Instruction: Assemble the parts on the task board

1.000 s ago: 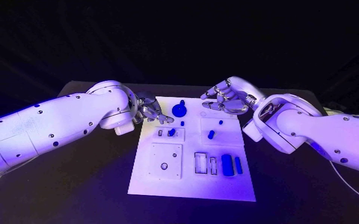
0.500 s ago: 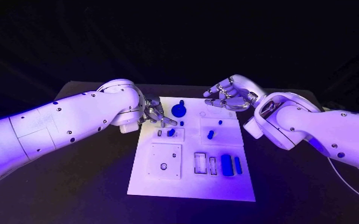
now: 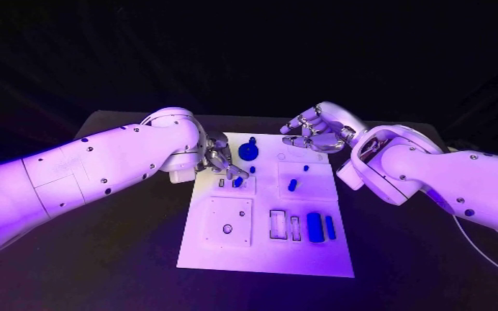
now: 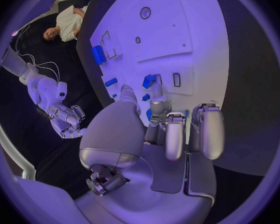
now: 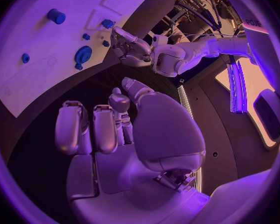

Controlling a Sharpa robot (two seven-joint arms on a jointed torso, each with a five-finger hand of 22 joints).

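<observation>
- Left hand [image 3: 219, 158]: low over the left half of the task board [image 3: 260, 257], fingers stretched toward the small blue part [image 3: 237, 182] standing in a recessed slot there.
- Grasp state of left hand: cannot tell; fingertips at or just beside the part, closure on it not resolved.
- Right hand [image 3: 311, 134]: clenched on nothing, hovering above the board's far edge, apart from every part.
- Task board: flat in the middle of the desk [image 3: 114, 253], between both arms.
- Judged step: seating or gripping the small blue part at its slot.
- Approach from above with thumb and one finger on opposite faces of the part.
- Keep the part upright; avoid side load against the slot wall.
- Steer clear of the round blue part [image 3: 249, 152] just beyond, near the fingers.
- Hold the right hand off the board unless bracing becomes necessary.
- Left wrist view: close look at a fingertip reaching the part's top and at the neighbouring empty slot.
- Head view: overall layout, both hands at once, and the row of blue parts near the board's front edge.
- Right wrist view: curled fingers of the right hand with nothing between them.
</observation>
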